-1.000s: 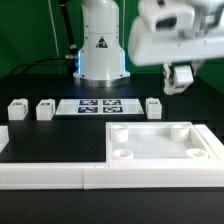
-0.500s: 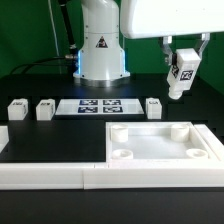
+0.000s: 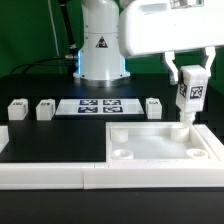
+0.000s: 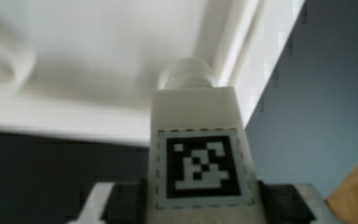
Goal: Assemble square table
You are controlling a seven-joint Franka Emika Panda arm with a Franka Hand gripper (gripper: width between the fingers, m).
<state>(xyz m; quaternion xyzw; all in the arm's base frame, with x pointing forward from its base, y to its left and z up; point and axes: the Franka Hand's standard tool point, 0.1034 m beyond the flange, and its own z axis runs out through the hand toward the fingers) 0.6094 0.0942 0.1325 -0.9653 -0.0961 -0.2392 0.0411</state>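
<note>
Three spare legs [image 3: 45,109] sit in a row either side of the marker board [image 3: 100,105]. I can read no writing on their tags, and the only other label is a triangular warning sticker [image 3: 101,43] on the robot base [image 3: 100,62]. The arm points down at a tilt. The gripper [image 3: 190,78] pinches the fourth leg [image 3: 192,95] upright over the tabletop [image 3: 160,150], at its far corner on the exterior view's right. My wrist view shows the leg's narrow tip [image 4: 190,72] by the rim; whether they touch I cannot tell.
</note>
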